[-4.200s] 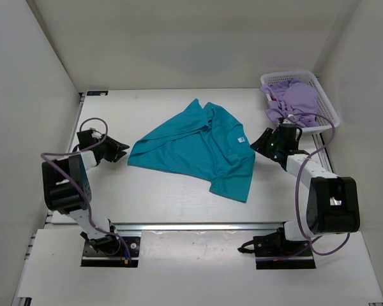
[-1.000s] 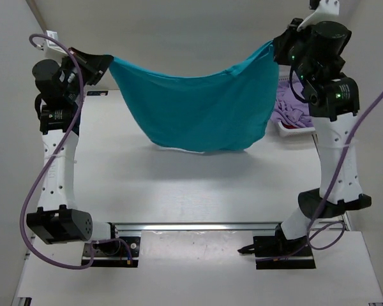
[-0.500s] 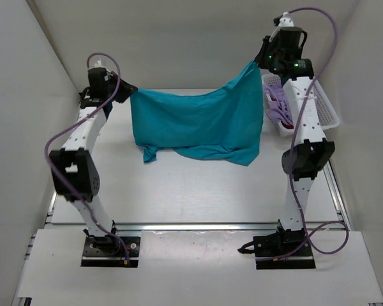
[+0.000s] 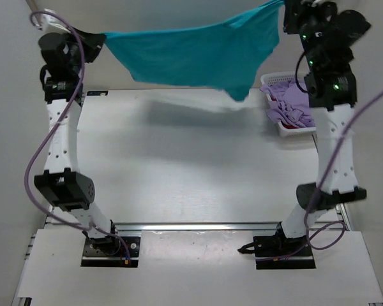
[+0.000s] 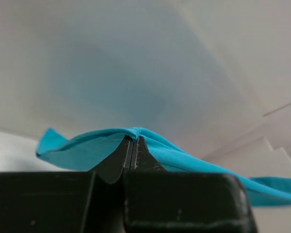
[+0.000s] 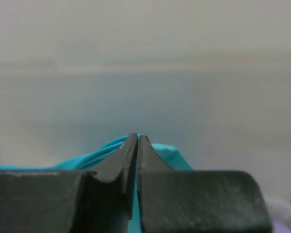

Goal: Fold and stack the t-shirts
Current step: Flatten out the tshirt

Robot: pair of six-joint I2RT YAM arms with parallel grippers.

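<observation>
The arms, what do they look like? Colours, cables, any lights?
The left arm and right arm have white links and black joint housings, with a purple cable looping loosely along each. Small green lights glow near the right wrist. The left gripper and right gripper have black, tapered fingers.

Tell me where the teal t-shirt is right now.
In the top view the teal t-shirt hangs stretched in the air over the far side of the table, its ends pinched by the left gripper and right gripper, near the white basket.
</observation>
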